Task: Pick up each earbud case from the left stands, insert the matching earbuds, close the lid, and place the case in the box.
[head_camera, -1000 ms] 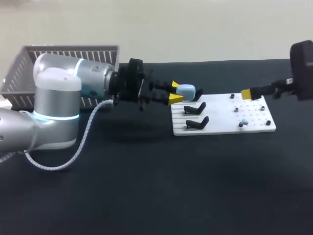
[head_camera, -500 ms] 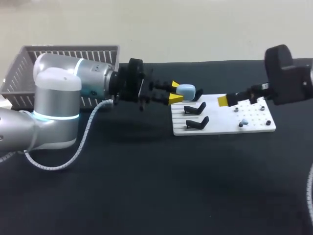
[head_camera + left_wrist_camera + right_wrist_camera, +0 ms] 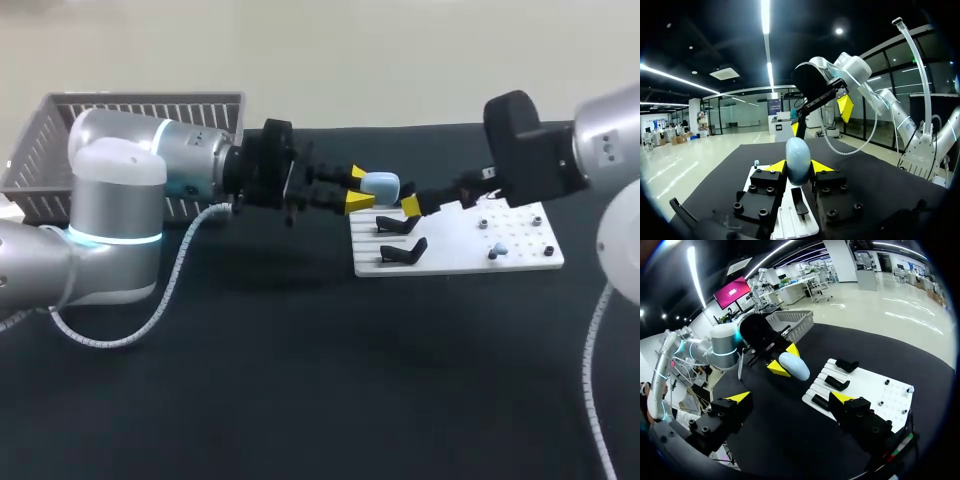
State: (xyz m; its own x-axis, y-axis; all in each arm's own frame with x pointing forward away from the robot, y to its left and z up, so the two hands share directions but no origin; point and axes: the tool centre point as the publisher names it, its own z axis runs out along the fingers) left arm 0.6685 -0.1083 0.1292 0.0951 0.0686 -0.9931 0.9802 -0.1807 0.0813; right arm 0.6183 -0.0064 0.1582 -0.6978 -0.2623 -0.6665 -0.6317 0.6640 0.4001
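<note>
A light blue earbud case (image 3: 380,185) hangs above the far left corner of the white board (image 3: 460,258), lid closed, with my left gripper (image 3: 352,190) shut on it. In the left wrist view the case (image 3: 797,160) stands upright between the yellow fingertips (image 3: 777,165). My right gripper (image 3: 412,204) sits just right of the case, open and empty, over the board's stands. From the right wrist the case (image 3: 795,367) lies ahead of the wide-open right gripper (image 3: 790,397). A small pale blue earbud (image 3: 498,250) rests on the board's right part.
Three empty black stands (image 3: 400,222) (image 3: 405,250) sit on the board's left half, with small black pegs (image 3: 548,250) on its right half. A grey slatted basket (image 3: 130,120) stands at the back left, behind my left arm. Black table cloth spreads in front.
My right arm has swept left across the board, bringing its open gripper close to the case. The left arm and the case have stayed still.
</note>
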